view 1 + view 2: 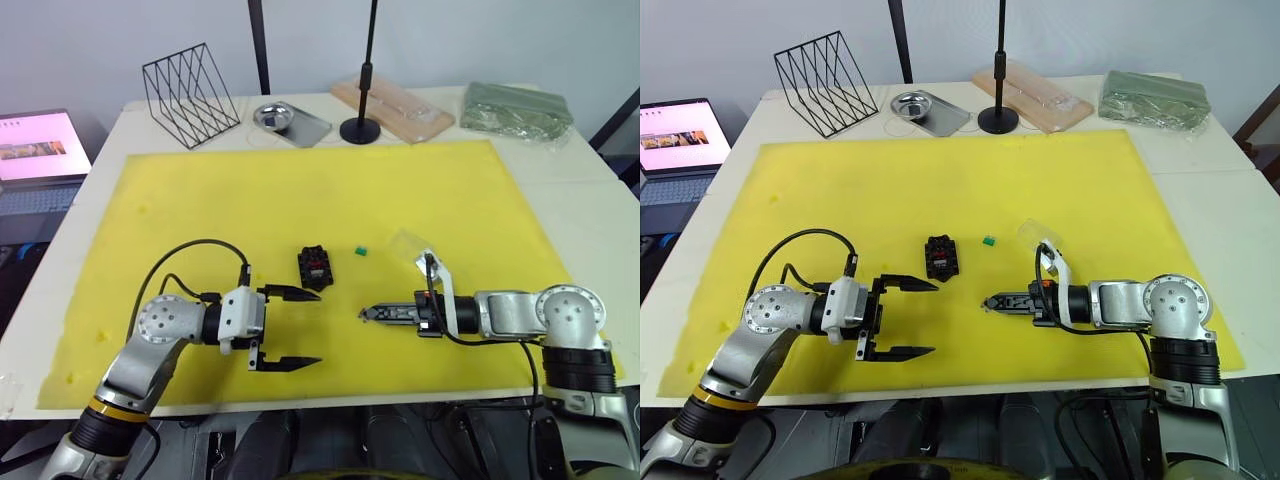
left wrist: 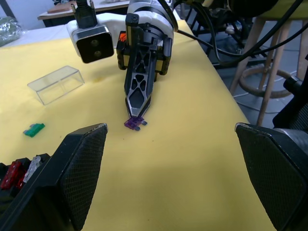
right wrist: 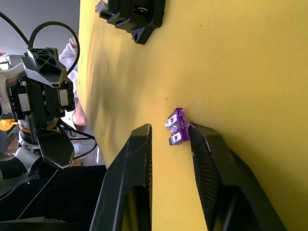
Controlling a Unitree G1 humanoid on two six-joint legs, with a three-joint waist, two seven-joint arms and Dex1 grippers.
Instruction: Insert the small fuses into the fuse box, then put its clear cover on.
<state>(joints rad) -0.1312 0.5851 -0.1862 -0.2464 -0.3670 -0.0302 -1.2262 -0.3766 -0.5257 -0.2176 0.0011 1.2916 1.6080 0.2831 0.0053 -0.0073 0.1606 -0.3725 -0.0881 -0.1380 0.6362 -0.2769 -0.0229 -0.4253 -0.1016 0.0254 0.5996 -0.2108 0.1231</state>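
The black fuse box (image 1: 314,265) sits mid-mat on the yellow foam mat (image 1: 300,190), with a red and a grey fuse in its slots (image 2: 19,172). A green fuse (image 1: 358,249) lies just right of it, and the clear cover (image 1: 412,245) lies further right. My right gripper (image 1: 365,314) lies low on the mat, narrowly open. A purple fuse (image 3: 177,126) lies between its tips and touches one finger (image 3: 204,159). My left gripper (image 1: 318,328) is wide open in front of the fuse box, with nothing in it.
Along the table's back edge stand a wire rack (image 1: 190,92), a metal tray (image 1: 290,122), a black stand (image 1: 360,128), a clear-wrapped wooden board (image 1: 392,108) and a green bag (image 1: 515,108). A laptop (image 1: 40,150) is off to the left.
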